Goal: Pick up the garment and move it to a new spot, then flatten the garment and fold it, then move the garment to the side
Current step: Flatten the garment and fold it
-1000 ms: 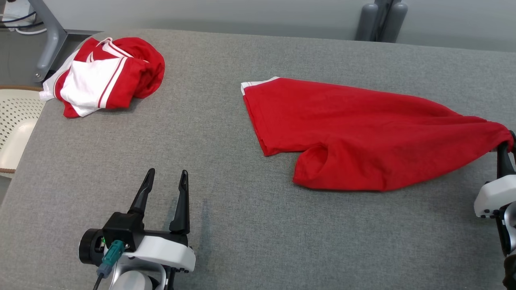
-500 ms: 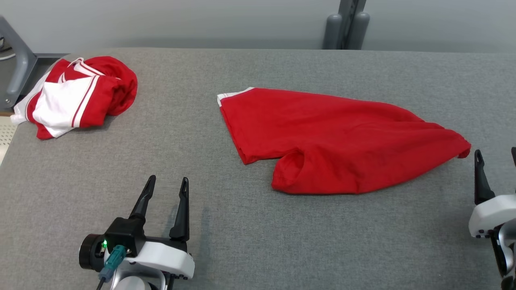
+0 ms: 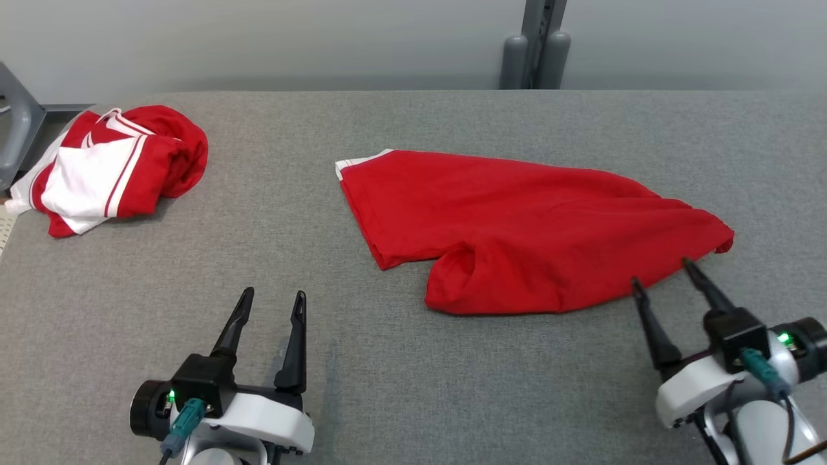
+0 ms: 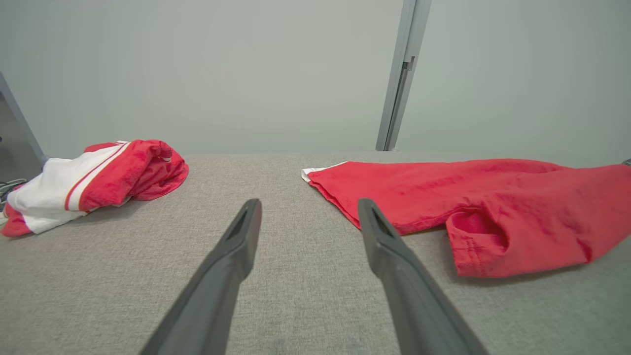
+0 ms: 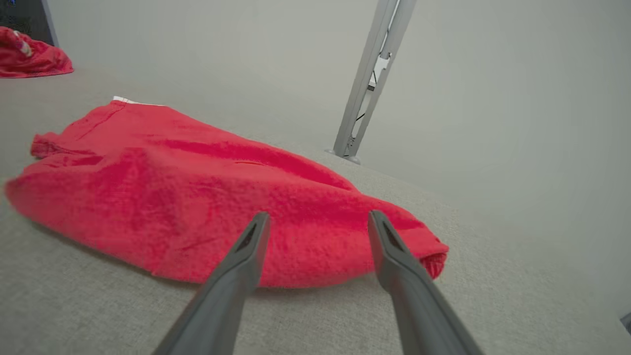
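Observation:
A folded red garment (image 3: 523, 226) with a white trim corner lies on the grey table (image 3: 413, 387), right of centre; the left wrist view has this garment (image 4: 473, 207) at its right, and the right wrist view has the garment (image 5: 207, 197) straight ahead. My right gripper (image 3: 662, 271) stands open just in front of the garment's right end, with nothing between its fingers (image 5: 389, 246). At the lower left, my left gripper (image 3: 272, 296) stands open above bare table, well clear of the cloth, its fingers (image 4: 246, 231) apart.
A bunched red and white garment (image 3: 110, 168) sits at the table's far left corner. A grey post (image 3: 533, 45) rises behind the table's far edge. A grey frame (image 3: 13, 129) stands past the left edge.
My right gripper has let go of the garment's right end and pulled back toward me. The end of the cloth dropped flat. The camera has shifted too. The left gripper moved a little to the right.

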{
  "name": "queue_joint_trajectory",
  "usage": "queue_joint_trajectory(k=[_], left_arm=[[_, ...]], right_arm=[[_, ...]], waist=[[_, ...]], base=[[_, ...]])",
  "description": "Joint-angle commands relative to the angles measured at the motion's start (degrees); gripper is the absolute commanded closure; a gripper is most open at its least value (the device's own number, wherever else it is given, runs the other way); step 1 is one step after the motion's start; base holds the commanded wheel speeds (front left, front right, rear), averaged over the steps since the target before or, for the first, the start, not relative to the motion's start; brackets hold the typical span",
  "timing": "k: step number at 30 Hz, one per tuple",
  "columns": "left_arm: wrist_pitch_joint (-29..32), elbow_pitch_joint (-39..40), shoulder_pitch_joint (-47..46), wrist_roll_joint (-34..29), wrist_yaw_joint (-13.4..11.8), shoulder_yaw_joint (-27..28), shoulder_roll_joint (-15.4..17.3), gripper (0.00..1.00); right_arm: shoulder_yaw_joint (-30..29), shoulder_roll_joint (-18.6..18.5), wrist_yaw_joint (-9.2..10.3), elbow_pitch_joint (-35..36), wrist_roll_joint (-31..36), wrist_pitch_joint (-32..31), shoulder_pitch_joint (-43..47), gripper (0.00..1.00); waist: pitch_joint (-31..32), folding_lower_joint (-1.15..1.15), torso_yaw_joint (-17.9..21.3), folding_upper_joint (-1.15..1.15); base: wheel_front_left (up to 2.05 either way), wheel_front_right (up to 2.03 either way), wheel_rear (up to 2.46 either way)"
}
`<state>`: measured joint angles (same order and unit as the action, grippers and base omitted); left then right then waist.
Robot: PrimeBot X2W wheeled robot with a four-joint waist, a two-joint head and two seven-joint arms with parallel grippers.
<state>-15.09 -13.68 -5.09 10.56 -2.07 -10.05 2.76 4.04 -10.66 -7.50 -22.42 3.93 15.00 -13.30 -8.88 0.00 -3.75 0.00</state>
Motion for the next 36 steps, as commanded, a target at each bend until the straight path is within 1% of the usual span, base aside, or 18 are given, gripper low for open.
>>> queue_joint_trajectory(k=[1, 3, 4, 7, 11, 16, 17, 18, 19, 20, 21, 22, 24, 26, 29, 32, 33, 36], left_arm=[[-0.1, 0.1, -0.7, -0.2, 0.1, 0.1, 0.2, 0.0], [-0.1, 0.3, -1.0, -0.1, 0.0, -0.1, 0.2, 0.0], [-0.1, 0.4, -1.2, 0.2, -0.2, -0.3, 0.2, 0.0], [-0.1, 0.5, -1.3, 0.6, -0.6, -0.3, 0.2, 0.0], [-0.1, 0.5, -1.4, 0.8, -0.7, -0.4, 0.2, 0.0], [-0.1, 0.8, -1.8, 1.3, -1.1, -0.7, 0.2, 0.0], [-0.1, 0.9, -1.9, 1.3, -1.0, -0.6, 0.2, 0.0], [-0.1, 1.0, -1.9, 1.3, -1.1, -0.6, 0.2, 0.0], [-0.1, 1.0, -2.0, 1.4, -1.1, -0.5, 0.2, 0.0], [-0.1, 1.0, -2.0, 1.5, -1.2, -0.4, 0.2, 0.0], [-0.1, 1.0, -2.0, 1.5, -1.2, -0.4, 0.2, 0.0], [-0.1, 1.0, -2.1, 1.5, -1.3, -0.4, 0.2, 0.0], [-0.1, 1.1, -2.1, 1.5, -1.4, -0.4, 0.2, 0.0], [-0.1, 1.0, -2.0, 1.6, -1.6, -0.3, 0.2, 0.0], [-0.1, 1.0, -2.0, 1.6, -1.6, -0.2, 0.2, 0.0], [-0.1, 1.2, -1.9, 1.4, -1.7, 0.0, 0.2, 0.0], [-0.1, 1.2, -1.7, 1.3, -1.5, 0.1, 0.2, 0.0], [-0.1, 1.1, -1.1, 1.1, -1.5, 0.2, 0.2, 0.0]], right_arm=[[2.7, -0.9, 0.01, -0.2, -0.9, 0.3, -0.1, 0.0], [7.7, -2.0, 0.01, -1.4, -1.8, 0.3, -1.3, 0.0], [12.7, -3.2, 0.01, -2.9, -2.7, 0.3, -2.6, 0.0], [19.4, -4.8, 0.0, -5.3, -4.0, 0.3, -4.5, 0.0], [25.5, -6.4, 0.01, -8.7, -4.7, 0.3, -7.9, 0.0], [30.3, -7.2, 0.01, -13.3, -4.5, 0.3, -12.0, 0.0], [31.1, -7.3, 0.01, -14.0, -4.3, 0.3, -12.7, 0.08], [31.7, -7.3, 0.01, -14.7, -4.1, 0.3, -13.5, 0.33], [32.1, -7.4, 0.01, -15.3, -4.2, 0.3, -14.1, 0.55], [32.4, -7.4, 0.01, -15.8, -4.3, 0.3, -14.7, 0.64], [32.4, -7.4, 0.01, -15.8, -4.3, 0.3, -14.7, 0.64], [32.5, -7.4, 0.01, -16.3, -4.5, 0.3, -15.1, 0.79], [32.7, -7.5, 0.01, -16.9, -4.8, 0.3, -15.8, 1.0], [32.7, -7.6, 0.01, -17.3, -5.1, 0.3, -16.5, 1.0], [31.8, -7.3, 0.01, -15.8, -5.8, 0.3, -17.0, 1.0], [31.4, -7.2, 0.01, -13.0, -7.0, 0.3, -16.3, 1.0], [32.2, -7.2, 0.0, -11.8, -8.0, 0.3, -15.6, 1.0], [33.3, -8.7, 0.01, -8.2, -10.8, 0.3, -14.8, 1.0]], waist=[[-0.2, 0.0, -0.5, 0.0], [-0.5, 0.0, -1.3, 0.0], [-0.8, 0.0, -2.2, 0.0], [-1.2, 0.0, -3.6, 0.0], [-1.7, 0.0, -5.4, 0.0], [-2.4, 0.0, -7.4, 0.0], [-2.5, 0.0, -7.7, 0.0], [-2.6, 0.0, -8.0, 0.0], [-2.7, 0.0, -8.2, 0.0], [-2.8, 0.0, -8.4, 0.0], [-2.8, 0.0, -8.4, 0.0], [-2.9, 0.0, -8.6, 0.0], [-2.9, 0.0, -8.7, 0.0], [-2.9, 0.0, -8.7, 0.0], [-2.8, 0.0, -8.3, 0.0], [-2.6, 0.0, -7.4, 0.0], [-2.4, 0.0, -7.0, 0.0], [-1.9, 0.0, -6.0, 0.0]], base=[[0.0, 0.0, 0.0], [0.0, 0.0, 0.0], [0.0, 0.0, 0.0], [0.0, 0.0, 0.0], [0.0, 0.0, 0.0], [0.0, 0.0, 0.0], [0.0, 0.0, 0.0], [0.0, 0.0, 0.0], [0.0, 0.0, 0.0], [0.0, 0.0, 0.0], [0.0, 0.0, 0.0], [0.0, 0.0, 0.0], [0.0, 0.0, 0.0], [0.0, 0.0, 0.0], [0.0, 0.0, 0.0], [0.0, 0.0, 0.0], [0.0, 0.0, 0.0], [0.0, 0.0, 0.0]])
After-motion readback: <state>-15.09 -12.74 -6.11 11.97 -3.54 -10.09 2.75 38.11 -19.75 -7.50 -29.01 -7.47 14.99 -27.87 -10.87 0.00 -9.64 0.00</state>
